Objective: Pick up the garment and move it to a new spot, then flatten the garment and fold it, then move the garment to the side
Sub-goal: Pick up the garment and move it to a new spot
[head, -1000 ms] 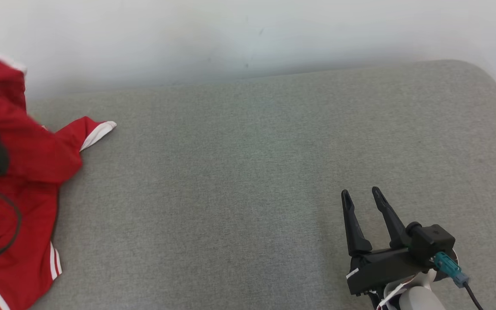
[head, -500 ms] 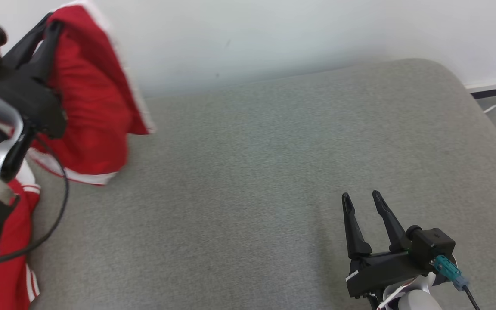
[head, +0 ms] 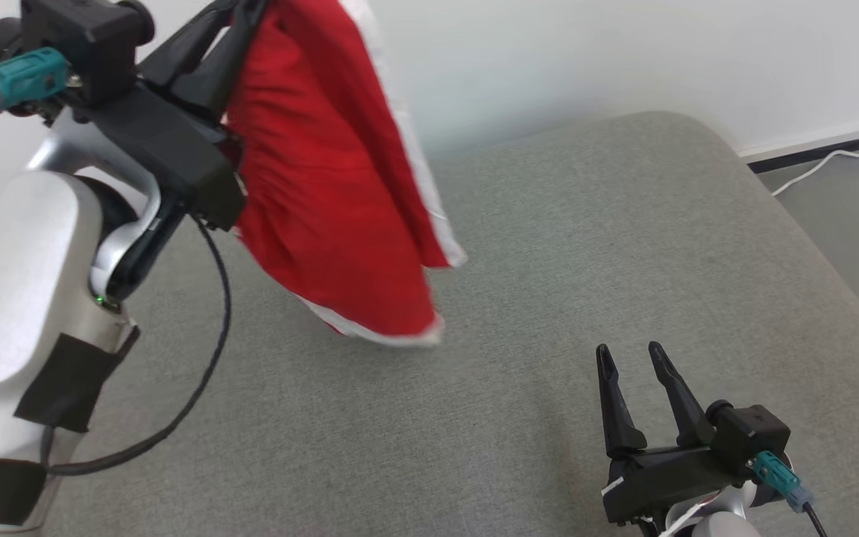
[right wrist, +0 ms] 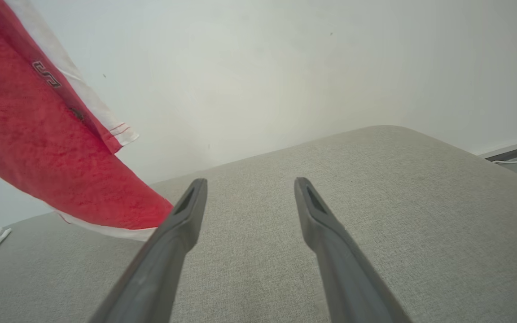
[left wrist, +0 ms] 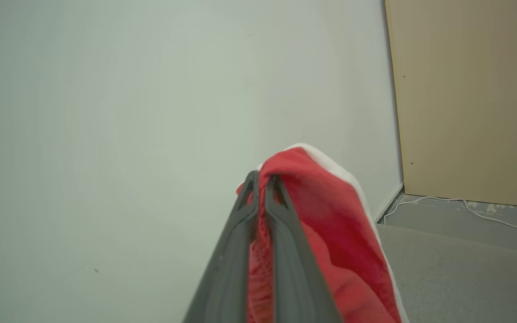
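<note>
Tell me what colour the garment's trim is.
White, on a red garment; clearest in the head view.

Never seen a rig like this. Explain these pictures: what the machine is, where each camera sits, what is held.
This is a two-armed robot. The wide picture comes from a camera on its head, looking down at a grey cushioned surface. The other two come from cameras on its wrists, each looking along that arm's two dark fingers. The left gripper is shut on a red garment with white trim, which hangs over the surface. The right gripper is open and holds nothing.
</note>
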